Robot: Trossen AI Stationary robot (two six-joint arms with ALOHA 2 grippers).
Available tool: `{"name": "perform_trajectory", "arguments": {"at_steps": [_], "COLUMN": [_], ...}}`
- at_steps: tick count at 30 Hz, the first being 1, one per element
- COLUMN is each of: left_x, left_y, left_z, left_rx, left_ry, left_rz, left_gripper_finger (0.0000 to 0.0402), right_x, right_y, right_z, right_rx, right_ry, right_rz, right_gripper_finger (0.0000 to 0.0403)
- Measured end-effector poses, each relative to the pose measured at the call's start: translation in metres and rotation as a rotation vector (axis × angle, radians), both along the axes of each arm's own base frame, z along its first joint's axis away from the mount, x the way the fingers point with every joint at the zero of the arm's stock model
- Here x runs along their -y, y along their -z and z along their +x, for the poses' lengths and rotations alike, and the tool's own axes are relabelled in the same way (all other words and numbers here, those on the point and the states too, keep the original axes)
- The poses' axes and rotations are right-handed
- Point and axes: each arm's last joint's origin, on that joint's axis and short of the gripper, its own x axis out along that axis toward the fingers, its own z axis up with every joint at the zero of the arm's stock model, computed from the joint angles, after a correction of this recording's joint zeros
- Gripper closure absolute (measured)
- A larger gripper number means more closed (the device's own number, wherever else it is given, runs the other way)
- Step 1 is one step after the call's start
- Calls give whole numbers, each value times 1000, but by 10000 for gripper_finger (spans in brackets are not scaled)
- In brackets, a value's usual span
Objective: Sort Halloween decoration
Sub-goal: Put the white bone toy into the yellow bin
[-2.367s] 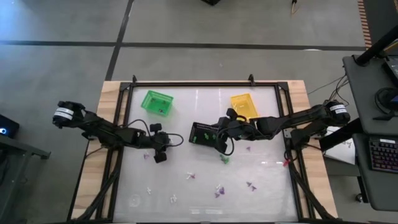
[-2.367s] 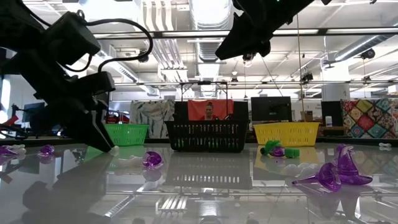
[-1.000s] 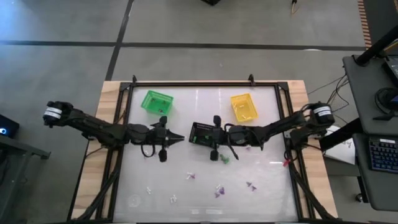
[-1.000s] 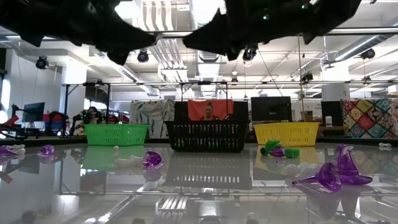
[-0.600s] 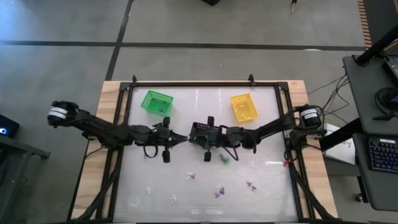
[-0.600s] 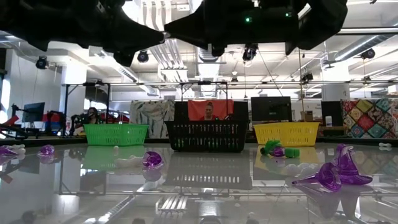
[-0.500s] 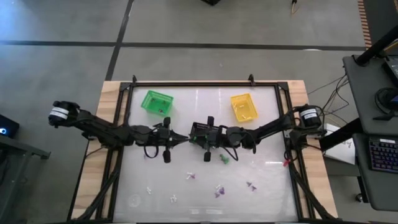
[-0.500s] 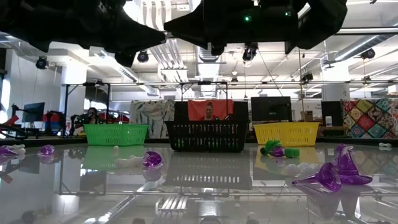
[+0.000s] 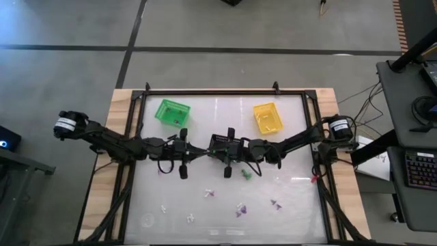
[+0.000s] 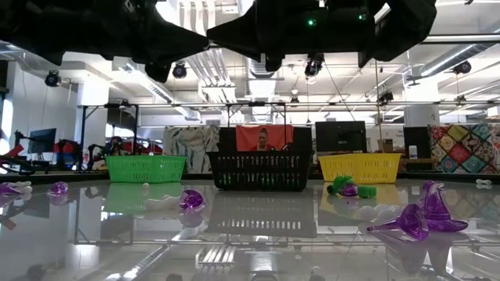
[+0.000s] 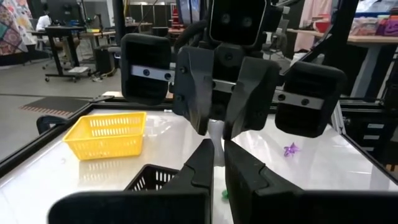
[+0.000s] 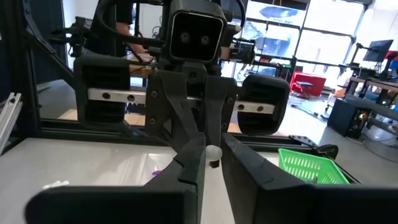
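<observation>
**2 grippers meet tip to tip over the middle of the table**

The table carries 3 baskets along its far half: a green basket toward the left, a black basket in the middle and a yellow basket toward the right.

Both dark arms reach inward, stretched nearly level above the surface. The left arm comes in from the left edge and the right arm from the right edge, and their ends face each other at the near left corner of the black basket. In the low view both hang high above the tabletop.

The left gripper has its 2 fingers drawn together on a small white trinket. The right gripper points straight at it. Its fingers are narrowed around the same white piece, which shows as a small round knob between the 2 sets of tips. Whether the right fingers already press on it cannot be told.

The other trinkets lie on the near half of the table: a green one just beside the right arm, purple ones nearer the front edge, and white ones toward the front left.
</observation>
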Motion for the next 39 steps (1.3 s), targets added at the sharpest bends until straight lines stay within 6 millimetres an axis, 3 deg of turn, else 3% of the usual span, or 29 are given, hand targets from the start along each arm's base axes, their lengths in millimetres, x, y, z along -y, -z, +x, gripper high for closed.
{"name": "perform_trajectory", "arguments": {"at_steps": [4,12,19,24,30,36,39], "left_x": [0,0,0,-1,-2,-5,-5], "left_y": [0,1,4,7,8,12,12], "left_z": [0,0,0,-2,-6,-10,-10], "left_rx": [3,-6,-38,-90,-136,-193,-193], "left_ry": [3,2,-3,-15,-25,-94,-99], "left_rz": [0,-2,-1,9,8,-15,-20], "left_gripper_finger": [401,394,323,280,260,259,259], "right_x": [0,0,3,17,47,94,108], "right_y": [0,0,-5,-18,-24,-12,-5], "right_z": [0,0,-3,-14,-41,-98,-121], "right_rx": [1,0,-37,-149,-387,-638,-726], "right_ry": [-25,-18,-10,74,350,901,1094], "right_rz": [-1,20,37,88,195,476,602], "right_gripper_finger": [387,392,396,396,396,395,394]}}
